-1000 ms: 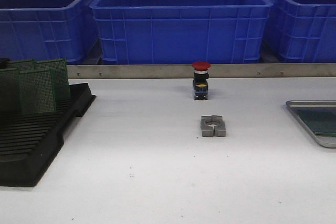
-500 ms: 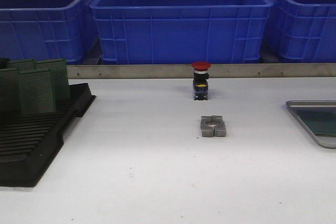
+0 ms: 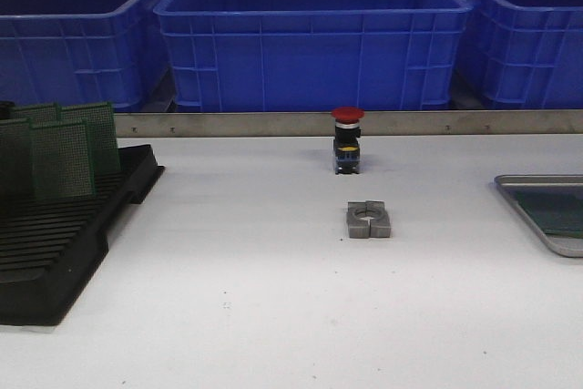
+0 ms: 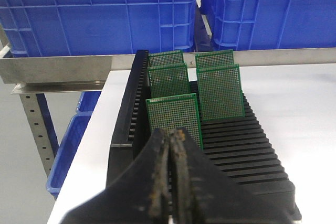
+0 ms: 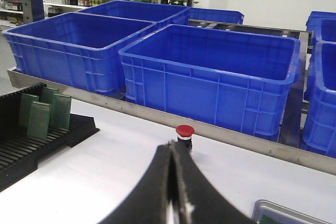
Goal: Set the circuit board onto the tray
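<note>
Several green circuit boards (image 3: 62,159) stand upright in the black slotted rack (image 3: 55,252) at the table's left. The grey metal tray (image 3: 537,179) lies at the right edge, cut off by the frame, with a green board (image 3: 557,211) flat in it. Neither gripper shows in the front view. In the left wrist view my left gripper (image 4: 170,132) is shut and empty, just short of the nearest board (image 4: 173,111) in the rack (image 4: 236,145). In the right wrist view my right gripper (image 5: 172,145) is shut and empty above the table, and the tray's corner (image 5: 273,208) shows.
A red-capped push button (image 3: 347,138) stands at mid table, with a grey split metal block (image 3: 369,220) in front of it. Large blue bins (image 3: 314,38) line the back behind a metal rail (image 3: 228,123). The table's left edge drops off beside the rack (image 4: 79,161).
Nothing on the table has moved. The front view itself has shifted very slightly.
</note>
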